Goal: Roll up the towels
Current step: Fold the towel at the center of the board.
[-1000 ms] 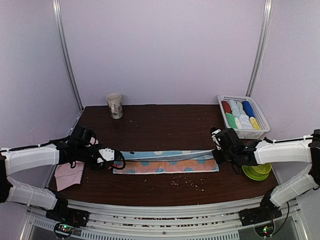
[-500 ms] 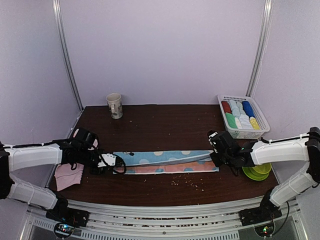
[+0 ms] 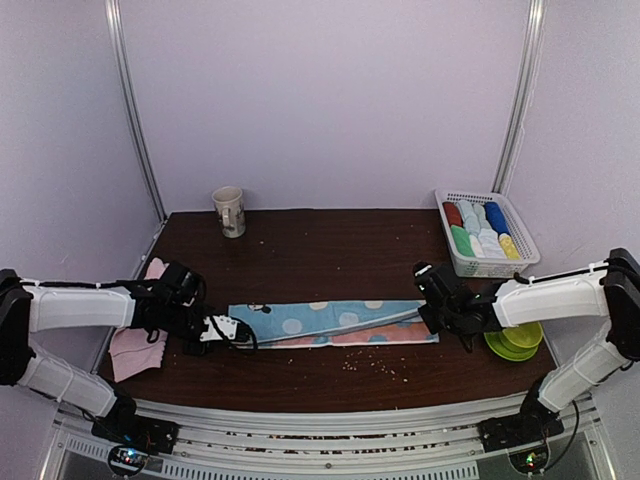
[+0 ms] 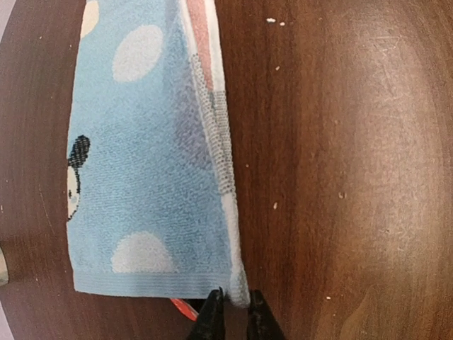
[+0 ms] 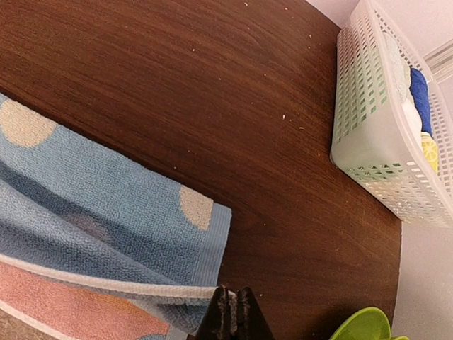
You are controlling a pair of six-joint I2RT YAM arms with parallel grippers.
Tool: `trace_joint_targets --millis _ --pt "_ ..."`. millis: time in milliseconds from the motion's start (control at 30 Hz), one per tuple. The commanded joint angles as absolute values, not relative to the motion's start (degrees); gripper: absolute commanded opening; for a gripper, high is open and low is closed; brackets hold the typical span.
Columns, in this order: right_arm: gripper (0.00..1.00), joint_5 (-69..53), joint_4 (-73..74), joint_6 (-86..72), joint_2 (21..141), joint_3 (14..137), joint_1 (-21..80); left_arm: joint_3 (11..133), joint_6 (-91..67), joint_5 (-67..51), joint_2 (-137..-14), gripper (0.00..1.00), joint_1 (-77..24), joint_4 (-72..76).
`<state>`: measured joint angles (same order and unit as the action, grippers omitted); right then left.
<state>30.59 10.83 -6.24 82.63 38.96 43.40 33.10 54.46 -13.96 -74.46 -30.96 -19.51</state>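
A light blue towel (image 3: 330, 322) with white and orange dots lies folded lengthwise across the table's middle. My left gripper (image 3: 236, 331) sits low at its left near corner. In the left wrist view the towel (image 4: 141, 156) lies flat, and the left gripper (image 4: 234, 316) has its jaws slightly parted, open, with the white hem corner between the tips. My right gripper (image 3: 430, 316) is at the right end. In the right wrist view the right gripper (image 5: 233, 301) is shut on the white hem of the towel (image 5: 92, 234). A pale pink towel (image 3: 136, 351) lies at the far left under my left arm.
A white slatted basket (image 3: 523, 262) holding rolled cloths stands at the back right, also seen as the basket (image 5: 375, 142) in the right wrist view. A green bowl (image 3: 513, 343) sits beside my right arm. A mug (image 3: 229, 211) stands at the back left. Crumbs (image 3: 375, 365) dot the near table.
The left gripper has pulled the towel's upper layer toward the near edge and lowered it, so blue now covers most of the orange band. The left jaws have parted a little.
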Motion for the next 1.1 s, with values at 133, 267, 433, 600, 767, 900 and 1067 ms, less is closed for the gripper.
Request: trace_joint_targets --millis 133,267,433,600,767,900,1067 --pt "0.11 34.1 12.8 -6.6 84.4 40.6 44.7 34.0 53.7 -12.8 -75.7 0.18 -31.8 -19.1" --pt "0.23 34.5 13.7 -6.8 85.2 41.5 45.9 34.5 54.0 -11.8 -74.3 0.24 -31.7 -19.9" --pt "0.44 35.9 15.8 -8.1 84.7 42.8 47.2 36.1 54.9 -12.1 -71.4 0.52 -31.8 -23.3" --pt "0.67 39.1 21.1 -11.9 83.5 46.4 47.4 37.7 55.9 -13.6 -68.8 0.87 -31.7 -26.6" --pt "0.83 44.1 27.9 -17.9 80.9 50.1 47.3 39.6 53.3 -12.0 -68.1 0.98 -31.2 -24.2" --pt "0.86 40.2 26.6 -20.0 78.1 50.7 45.8 42.0 46.8 -8.0 -70.9 0.98 -29.8 -17.7" --pt "0.81 26.6 16.6 -19.8 77.3 47.4 39.5 47.3 39.0 -4.1 -79.7 0.98 -29.1 -14.7"
